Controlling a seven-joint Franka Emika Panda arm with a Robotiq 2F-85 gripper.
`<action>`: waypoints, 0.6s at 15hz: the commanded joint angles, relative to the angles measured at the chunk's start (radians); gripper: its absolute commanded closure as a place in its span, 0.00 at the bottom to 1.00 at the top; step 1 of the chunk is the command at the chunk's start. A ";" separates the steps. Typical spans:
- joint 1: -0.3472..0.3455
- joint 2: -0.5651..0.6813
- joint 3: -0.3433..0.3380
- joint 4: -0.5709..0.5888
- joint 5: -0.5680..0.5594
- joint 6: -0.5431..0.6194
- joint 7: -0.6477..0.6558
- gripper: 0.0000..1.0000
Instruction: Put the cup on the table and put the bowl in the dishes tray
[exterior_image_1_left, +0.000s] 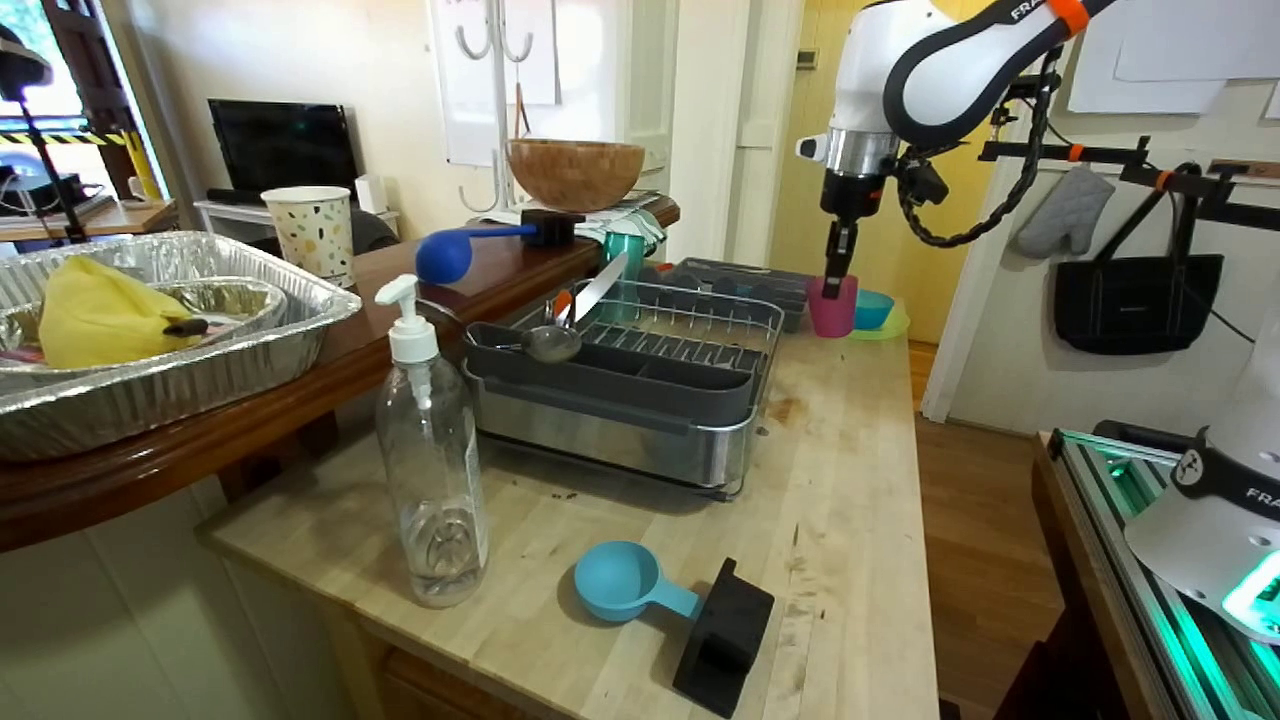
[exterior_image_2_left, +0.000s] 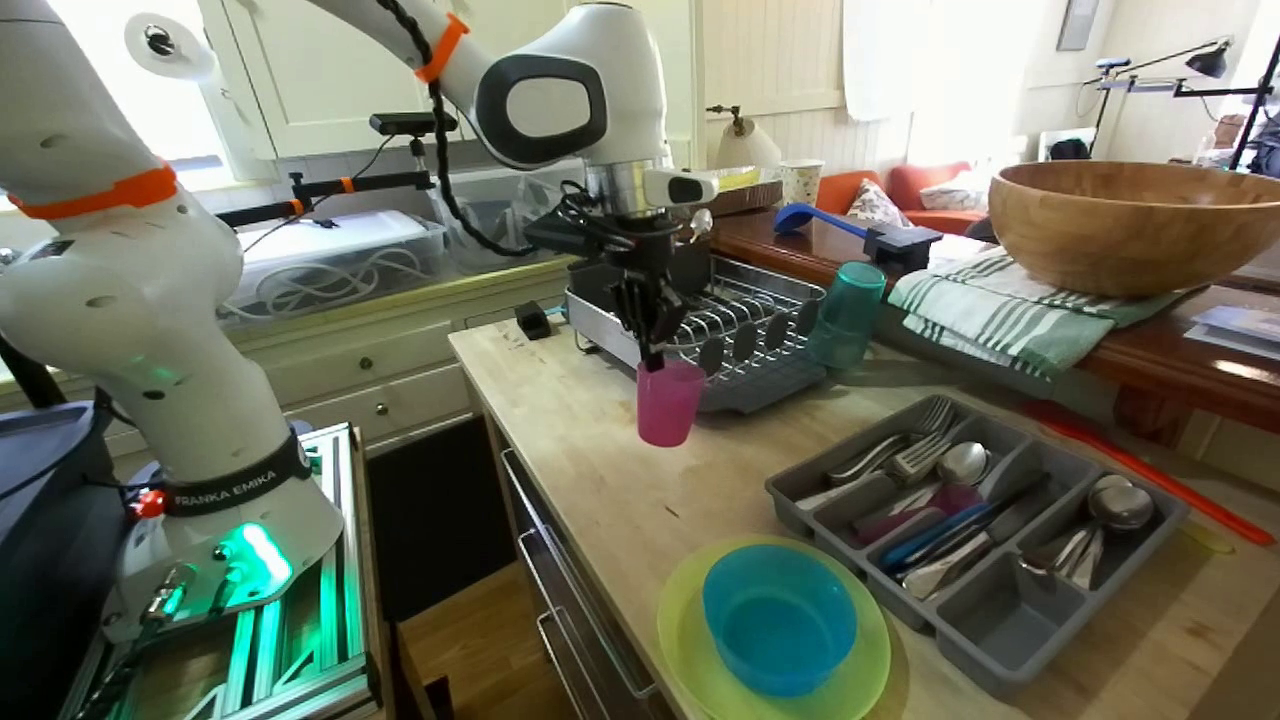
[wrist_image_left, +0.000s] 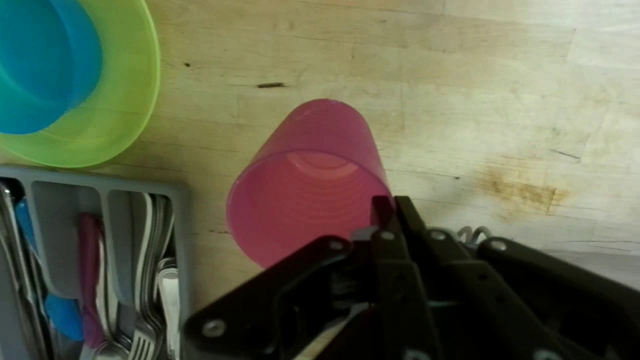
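The pink cup (exterior_image_1_left: 834, 312) is upright in both exterior views (exterior_image_2_left: 670, 408), over the pale wooden table (exterior_image_2_left: 570, 420). My gripper (wrist_image_left: 391, 202) is shut on the cup's rim (wrist_image_left: 300, 210), one finger inside the wall and one outside. I cannot tell for certain whether the cup's base touches the table. The light-blue bowl (exterior_image_2_left: 780, 620) sits on a yellow-green plate (exterior_image_2_left: 680, 640) at the table's edge; it also shows in the wrist view (wrist_image_left: 45, 65). The dishes tray, a grey wire rack (exterior_image_1_left: 640, 465), stands on the table behind the cup in an exterior view (exterior_image_2_left: 610, 325).
A grey cutlery tray (exterior_image_2_left: 945, 640) lies beside the plate. A teal tumbler (exterior_image_2_left: 848, 315) stands by the rack. A clear pump bottle (exterior_image_1_left: 435, 500) and a turquoise scoop with black block (exterior_image_1_left: 620, 580) stand at the table's other end. A raised brown counter (exterior_image_1_left: 400, 270) runs alongside.
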 joint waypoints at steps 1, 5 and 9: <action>0.037 -0.043 0.019 -0.056 0.026 -0.022 0.007 0.99; 0.072 -0.072 0.038 -0.117 0.056 0.004 0.005 0.99; 0.092 -0.111 0.045 -0.174 0.089 0.041 0.010 0.99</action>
